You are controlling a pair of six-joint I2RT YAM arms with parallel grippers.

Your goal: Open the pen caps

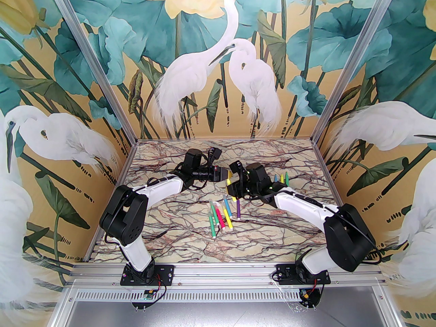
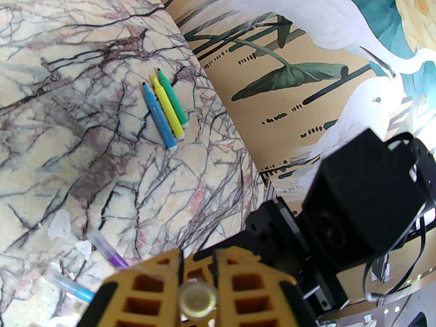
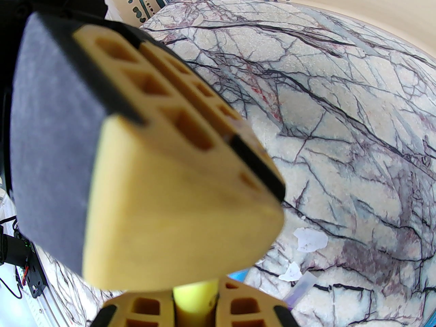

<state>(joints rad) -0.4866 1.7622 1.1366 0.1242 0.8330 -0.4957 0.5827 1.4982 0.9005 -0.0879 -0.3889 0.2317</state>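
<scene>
Marble-veined in cream, grey and dark red, the desk sits inside a booth whose walls carry a mural of white egrets, teal lotus leaves and pale yellow blooms; aluminium rails frame the corners and the near edge; both arms reach in to meet above the middle of the desk; the right claw is clenched on the body of a yellow marker, held off the surface; the left claw faces it, clenched on that marker's round pale end, seen end-on, and whether this end is the cap is hard to make out; six capped markers lie fanned just nearer the bases; three uncapped markers, blue, yellow and green, lie side by side to the right; two flat white scraps rest close to the fan; a purple marker and a blue one are cut off behind the left claw's fingers; the left claw's blurred finger blocks much of the right wrist view.
</scene>
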